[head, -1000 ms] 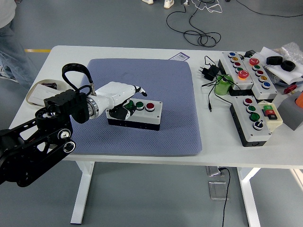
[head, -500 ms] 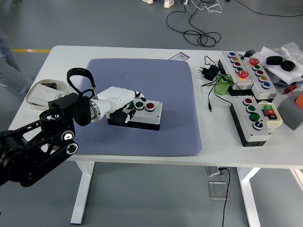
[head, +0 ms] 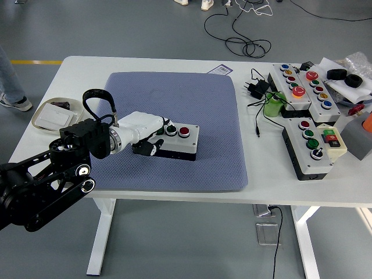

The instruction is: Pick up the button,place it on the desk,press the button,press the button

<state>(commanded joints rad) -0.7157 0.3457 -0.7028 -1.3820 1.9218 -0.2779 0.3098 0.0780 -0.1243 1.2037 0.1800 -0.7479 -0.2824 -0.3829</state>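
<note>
From my remote station I watched the left hand (head: pixel 146 129) rest on the left end of the button box (head: pixel 169 141), which lay flat on the blue-grey mat (head: pixel 174 110) near the middle of the white table (head: pixel 81 72). The white-shelled hand covered that end, its fingers curled down against the box's top beside the green button (head: pixel 171 129); I could not tell whether they gripped or merely pressed it. The red button (head: pixel 184 131) stood uncovered just to the right. Other control boxes (head: pixel 311 148) lay well apart at the table's right side.
</note>
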